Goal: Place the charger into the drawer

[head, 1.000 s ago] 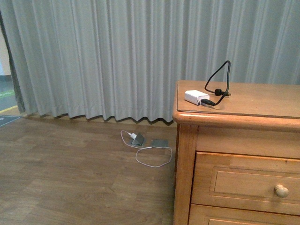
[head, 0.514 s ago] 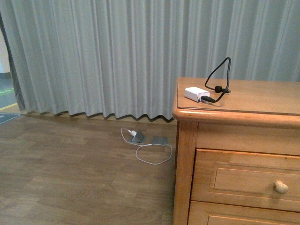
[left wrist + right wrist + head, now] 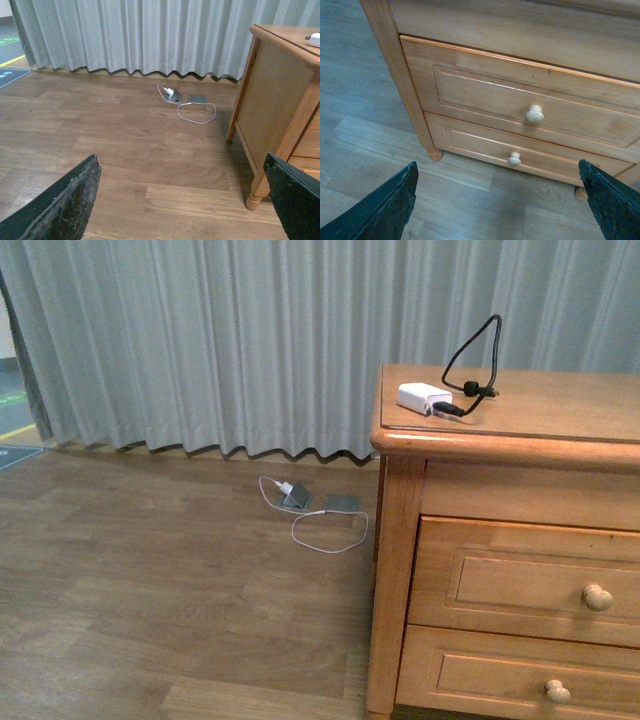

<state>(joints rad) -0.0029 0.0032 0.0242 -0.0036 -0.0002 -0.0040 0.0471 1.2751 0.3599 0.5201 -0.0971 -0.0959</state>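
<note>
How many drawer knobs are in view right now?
2: one knob on the top drawer, a second knob on the lower drawer. Others may lie beyond the frame edge.

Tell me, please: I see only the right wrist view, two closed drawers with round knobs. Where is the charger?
Observer: The charger lies on the dresser top, near its left end in the front view.
Operator: Is the left gripper close to it?
Observer: No. The left gripper is open over the floor, to the side of the dresser.
Operator: Is something on the floor?
Observer: Yes, a white plug with a thin white cable lies near the curtain.
</note>
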